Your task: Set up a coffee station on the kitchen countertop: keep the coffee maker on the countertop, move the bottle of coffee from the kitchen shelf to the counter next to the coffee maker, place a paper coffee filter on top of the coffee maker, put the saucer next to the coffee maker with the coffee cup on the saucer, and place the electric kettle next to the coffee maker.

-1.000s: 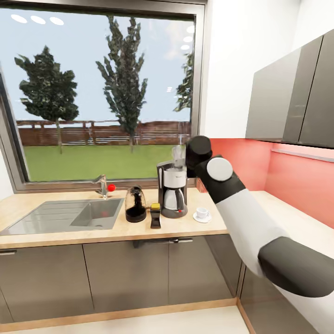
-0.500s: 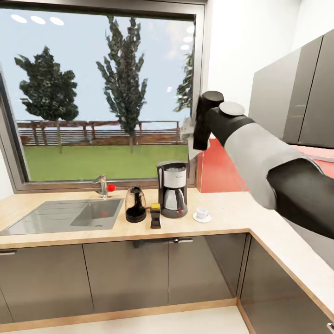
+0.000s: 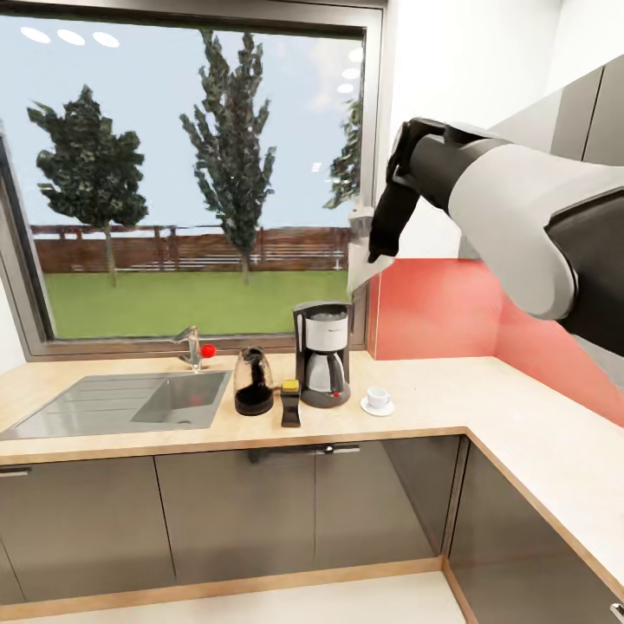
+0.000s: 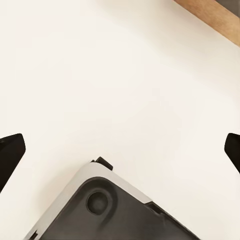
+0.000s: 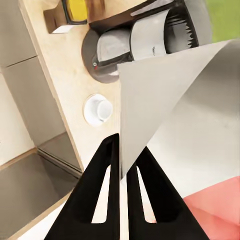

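Observation:
The coffee maker (image 3: 322,354) stands on the wooden countertop (image 3: 407,421) under the window. Left of it are the glass electric kettle (image 3: 253,381) and the small yellow-topped bottle of coffee (image 3: 290,403). To its right the white coffee cup (image 3: 378,398) sits on its saucer (image 3: 378,408). My right gripper (image 3: 374,254) hangs high above the coffee maker, shut on the pale paper coffee filter (image 3: 360,256). The right wrist view looks down past the filter (image 5: 170,110) pinched in the gripper (image 5: 122,145) onto the coffee maker (image 5: 145,40) and the cup (image 5: 100,110). My left gripper (image 4: 120,150) is open over pale floor.
A steel sink (image 3: 130,400) with a faucet (image 3: 191,345) lies left of the kettle. Grey wall cabinets (image 3: 537,182) hang at the right above a red backsplash (image 3: 451,303). The counter turns a corner and runs toward me on the right. Part of my base (image 4: 110,210) is under the left gripper.
My right arm has swung up and to the right from beside the coffee maker's top, lifting the paper filter well above it. The things on the counter have stayed put.

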{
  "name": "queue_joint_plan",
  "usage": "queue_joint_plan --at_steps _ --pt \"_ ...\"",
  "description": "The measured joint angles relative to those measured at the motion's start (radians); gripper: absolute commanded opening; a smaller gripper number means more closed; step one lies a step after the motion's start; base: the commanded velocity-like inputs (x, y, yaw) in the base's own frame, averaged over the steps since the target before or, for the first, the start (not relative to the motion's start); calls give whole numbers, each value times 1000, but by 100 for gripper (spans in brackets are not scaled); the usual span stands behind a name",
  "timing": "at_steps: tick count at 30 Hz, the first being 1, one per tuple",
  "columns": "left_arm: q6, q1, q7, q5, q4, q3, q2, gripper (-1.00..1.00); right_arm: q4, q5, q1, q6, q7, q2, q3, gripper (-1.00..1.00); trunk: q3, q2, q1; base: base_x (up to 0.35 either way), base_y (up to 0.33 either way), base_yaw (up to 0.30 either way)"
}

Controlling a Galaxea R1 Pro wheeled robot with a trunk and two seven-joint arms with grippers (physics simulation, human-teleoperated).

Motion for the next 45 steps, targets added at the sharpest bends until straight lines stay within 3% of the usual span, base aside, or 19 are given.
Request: queue_joint_plan --at_steps 4,16,27,32,45 --pt "0 0 0 0 0 0 0 100 -17 -20 -20 -7 34 0 -1 -100 0 0 0 0 0 0" --pt "0 0 0 1 0 0 0 100 -48 -23 -23 4 35 0 4 -100 0 0 0 0 0 0" --pt "0 -1 0 0 0 0 0 100 -36 -23 -22 -8 -45 0 1 -100 0 0 0 0 0 0" --pt "0 0 0 -2 -3 0 -1 100 -12 -18 -22 -49 -131 0 1 -100 0 0 0 0 0 0" --pt "1 -1 -5 -11 -6 -6 -3 100 13 -18 -20 -89 -123 0 4 -100 0 0 0 0 0 0"
